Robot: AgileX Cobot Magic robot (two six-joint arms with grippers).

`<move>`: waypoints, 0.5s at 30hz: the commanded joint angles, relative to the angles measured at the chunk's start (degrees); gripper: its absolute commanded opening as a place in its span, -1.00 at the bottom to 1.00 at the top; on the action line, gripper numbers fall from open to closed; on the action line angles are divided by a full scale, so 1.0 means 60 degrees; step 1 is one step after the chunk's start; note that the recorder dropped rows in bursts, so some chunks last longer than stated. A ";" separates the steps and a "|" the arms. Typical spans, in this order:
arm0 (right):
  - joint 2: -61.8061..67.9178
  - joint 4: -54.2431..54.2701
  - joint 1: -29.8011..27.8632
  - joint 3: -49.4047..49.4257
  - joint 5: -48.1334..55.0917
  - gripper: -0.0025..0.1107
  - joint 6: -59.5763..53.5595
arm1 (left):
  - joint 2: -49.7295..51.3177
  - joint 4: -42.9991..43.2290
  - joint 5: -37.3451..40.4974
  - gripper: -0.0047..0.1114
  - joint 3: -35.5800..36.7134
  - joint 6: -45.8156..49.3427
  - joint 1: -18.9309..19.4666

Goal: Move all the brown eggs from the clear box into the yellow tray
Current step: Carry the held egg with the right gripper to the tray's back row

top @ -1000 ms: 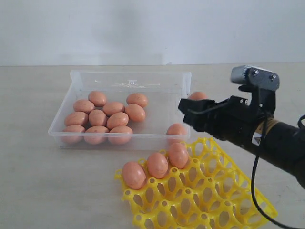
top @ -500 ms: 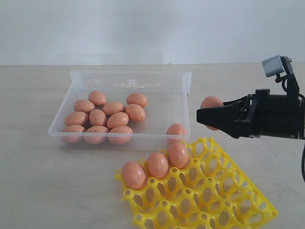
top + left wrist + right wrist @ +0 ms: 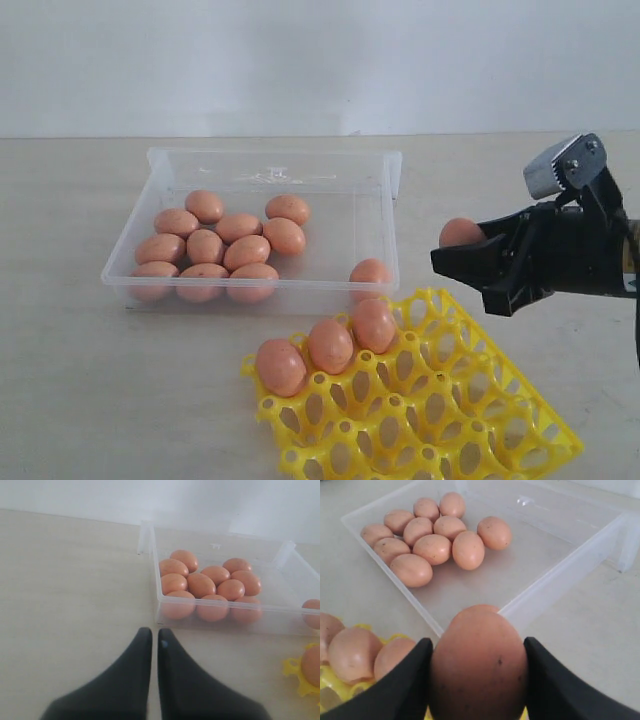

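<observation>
**A:** Why are we holding the right gripper (image 3: 458, 248) up off the table (image 3: 80, 380), beside the clear box (image 3: 335, 240) rather than over it?

**B:** Its jaws are clamping one held egg (image 3: 479, 665) across its width. We are judging ourselves to be between pick and place. The egg is hanging in the air by the far corner of the yellow tray (image 3: 440, 400), and the next move is calling for a gentle lowering into a free cup.

**A:** Why are we filling from that side?

**B:** Three eggs (image 3: 330, 345) are sitting in a row of cups along the tray edge facing the box. We are probably working row by row, so a neighbouring cup is looking like the natural target.

**A:** What are we leaving behind?

**B:** Eleven brown eggs (image 3: 237, 240) are lying bunched at one end of the box. One more, the corner egg (image 3: 370, 272), is resting at the box corner by the tray. We are not managing to tell whether it is inside the wall or just outside.

**A:** And the left gripper (image 3: 152, 636)?

**B:** Its fingers are pressing together on nothing. We are keeping it raised and apart from the box, presumably out of the way.

**A:** Are we reading any writing?

**B:** Only a faint embossed mark (image 3: 278, 172) on the box's far wall, too small to read. We are seeing no labels on the eggs or tray.
</observation>
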 commanded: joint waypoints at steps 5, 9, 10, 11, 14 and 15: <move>0.1502 0.0302 -0.0081 -0.0048 -0.2211 -0.96 -0.1260 | 0.0041 0.0040 -0.0089 -0.85 0.0038 0.0040 -0.0022; 0.1690 0.0319 -0.0081 -0.0048 -0.2230 -0.96 -0.2062 | 0.0041 0.0040 -0.0089 -0.85 0.0038 0.0040 -0.0022; 0.1728 0.0319 -0.0081 -0.0048 -0.1974 -0.96 -0.2081 | 0.0041 0.0040 -0.0089 -0.85 0.0038 0.0040 -0.0022; 0.1764 0.0346 -0.0081 -0.0048 -0.1782 -0.96 -0.2081 | 0.0041 0.0040 -0.0089 -0.85 0.0038 0.0040 -0.0022; 0.2007 0.0346 -0.0081 -0.0048 -0.1806 -0.96 -0.2081 | 0.0041 0.0040 -0.0089 -0.85 0.0038 0.0040 -0.0022; 0.2029 0.0346 -0.0081 -0.0048 -0.1887 -0.96 -0.2081 | 0.0041 0.0040 -0.0089 -0.85 0.0038 0.0040 -0.0022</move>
